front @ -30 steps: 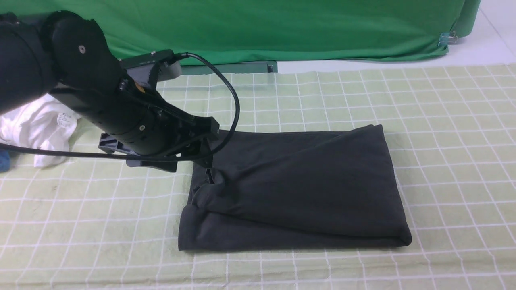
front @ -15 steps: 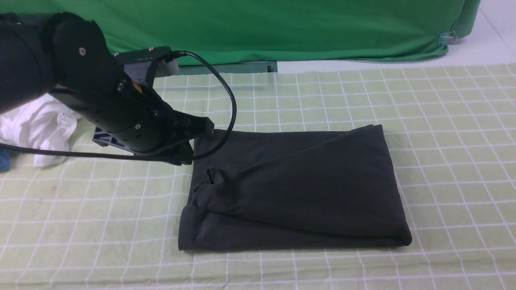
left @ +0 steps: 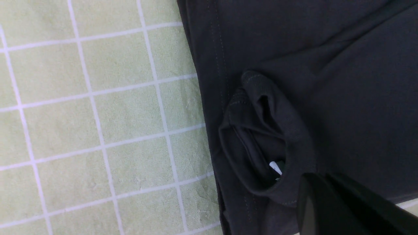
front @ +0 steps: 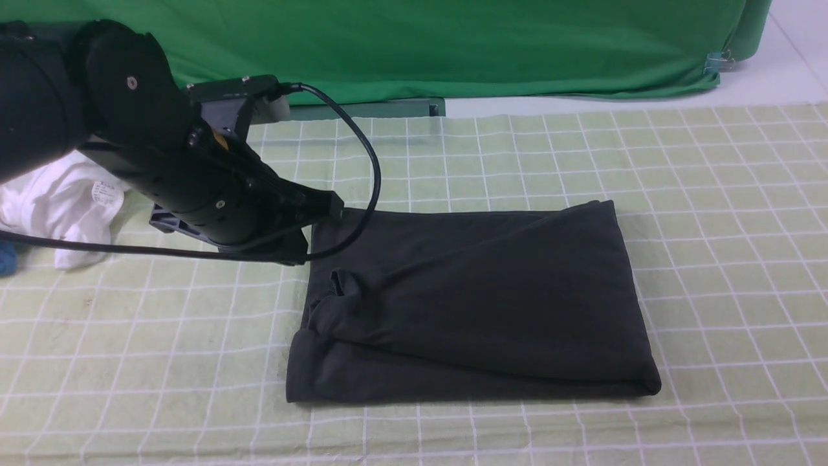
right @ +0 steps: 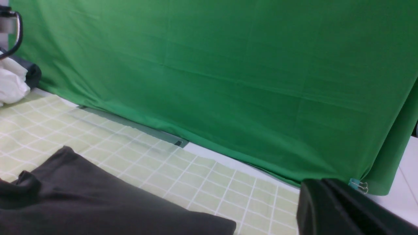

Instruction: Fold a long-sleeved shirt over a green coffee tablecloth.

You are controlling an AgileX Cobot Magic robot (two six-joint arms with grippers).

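The long-sleeved shirt (front: 472,304) lies folded in a dark rectangle at the frame's centre on the green coffee tablecloth (front: 711,194). Farther back at centre left, the left gripper (front: 323,210) hangs beside its left edge, fingers pressed together on nothing. The right gripper's fingers, barely visible, are likewise pressed together.

shirt: my black cotton long-sleeved shirt (front: 479,304) lies folded into a flat rectangle, collar bunched at its left edge, a bit of white label showing inside
cloth: my pale yellow-green tablecloth with white grid lines (front: 711,194) lies spread flat beneath the shirt
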